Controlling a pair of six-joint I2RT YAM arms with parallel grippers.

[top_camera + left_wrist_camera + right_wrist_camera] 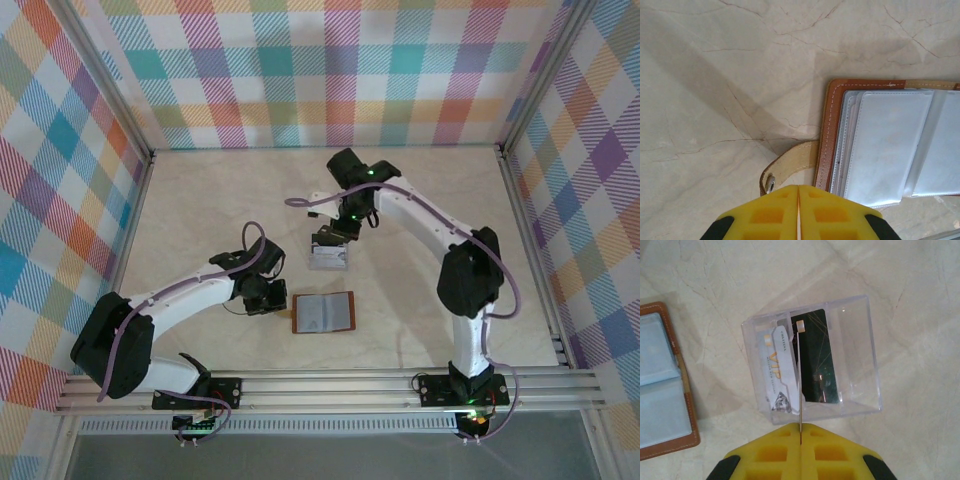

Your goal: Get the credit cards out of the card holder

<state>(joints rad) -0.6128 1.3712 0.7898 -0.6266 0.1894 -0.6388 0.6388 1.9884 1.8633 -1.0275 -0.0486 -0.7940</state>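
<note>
- Tan leather card holder [323, 312] lay open and flat close to the near edge of the table [200, 200], about midway between its left and right edges. Its spread long axis ran left to right. I could not tell whether its grey-blue sleeves held any more cards.
- Just beyond it, toward the table's middle, stood a clear plastic box [328, 258] with two credit cards [776, 370] lying in it, one white and one dark.
- My right pincer [801, 426] hung straight above that box. Its jaws were closed on a thin card [800, 380] that I saw edge-on, its long axis running out from the fingertips across the box's opening.
- I judged the coming move to turn on that line-up: with the box directly under the held card, letting go should drop it inside, though an upright card could catch on the rim.
- My left pincer [798, 187] was closed with nothing visible between the jaws, its tips just beside the strap [790, 166] at the holder's left edge.
- That made the left arm the nearer one to the holder. The right would have to come back toward the near edge for another card.
</note>
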